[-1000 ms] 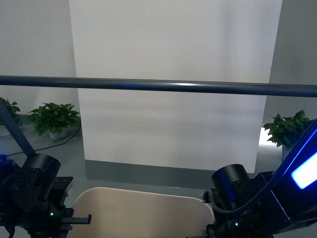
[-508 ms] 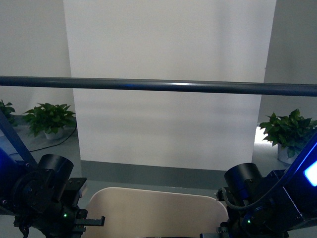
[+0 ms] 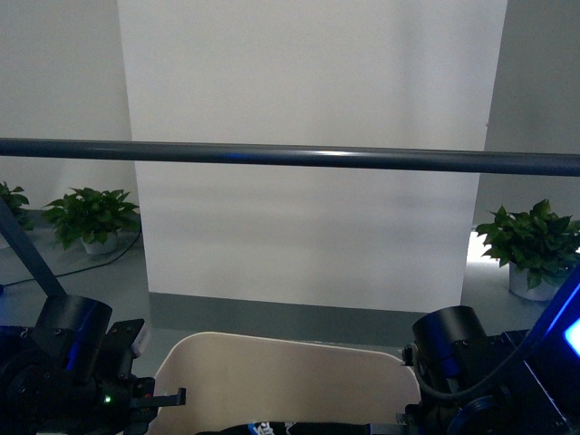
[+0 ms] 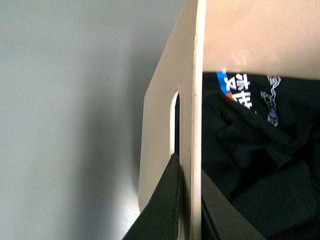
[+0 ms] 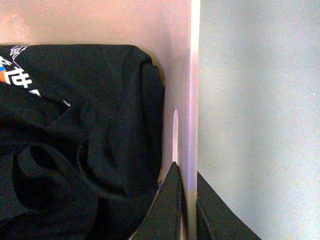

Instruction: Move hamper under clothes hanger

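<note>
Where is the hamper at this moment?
In the front view the hamper sits bottom centre, between the left gripper and right gripper, each straddling one side wall. A bar of the clothes hanger crosses higher in the picture.

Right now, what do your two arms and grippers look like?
Both arms are black. The left arm has a round drum-shaped joint and a small green light. The right arm has a similar drum, a black cable beside it and a bright blue lit strip. The left gripper and right gripper have dark, tapered fingers.
</note>
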Robot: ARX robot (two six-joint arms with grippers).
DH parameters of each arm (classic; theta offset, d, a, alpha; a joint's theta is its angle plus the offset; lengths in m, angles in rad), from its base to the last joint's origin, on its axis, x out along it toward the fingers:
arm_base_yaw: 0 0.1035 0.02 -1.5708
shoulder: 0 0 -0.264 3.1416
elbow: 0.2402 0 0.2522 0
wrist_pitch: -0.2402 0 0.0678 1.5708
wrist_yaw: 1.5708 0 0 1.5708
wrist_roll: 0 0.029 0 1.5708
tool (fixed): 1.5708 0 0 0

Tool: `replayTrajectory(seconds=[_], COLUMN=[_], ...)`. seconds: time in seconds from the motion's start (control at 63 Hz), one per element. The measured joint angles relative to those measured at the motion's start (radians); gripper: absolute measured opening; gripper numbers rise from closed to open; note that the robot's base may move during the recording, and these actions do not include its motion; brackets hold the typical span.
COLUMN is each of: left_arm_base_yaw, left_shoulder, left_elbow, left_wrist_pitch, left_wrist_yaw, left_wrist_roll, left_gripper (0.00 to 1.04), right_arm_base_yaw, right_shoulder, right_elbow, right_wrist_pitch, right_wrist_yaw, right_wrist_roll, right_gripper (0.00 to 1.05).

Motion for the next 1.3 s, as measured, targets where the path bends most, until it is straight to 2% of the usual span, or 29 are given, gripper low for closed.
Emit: replayTrajectory(seconds=[0.349, 0.603, 1.111, 1.302], left_arm_base_yaw=[0.016, 0.024, -0.030, -0.020], left_shoulder=[-0.129, -0.177, -0.174, -0.131], left_elbow=[-0.210, -0.356, -0.375, -0.360], left_wrist_pitch=[0.014, 0.059, 0.122, 0.132], left_wrist_yaw=[0.010, 0.012, -0.007, -0.026], left_wrist_roll=[0.003, 0.010, -0.008, 0.000], left_gripper=[0.04, 0.04, 0.04, 0.04], right_arm_base_yaw=[0.000, 0.002, -0.016, -0.008], right_shoulder=[-0.114, -0.156, -0.144, -0.095], right_elbow=[-0.158, -0.232, -0.283, -0.282], right_wrist_pitch=[0.026, 0.010, 0.082, 0.111], right_wrist_yaw=[-0.044, -0.043, -0.028, -0.029], right_wrist_roll=[0.023, -0.023, -0.021, -0.006], right_gripper=[0.03, 0.03, 0.03, 0.03])
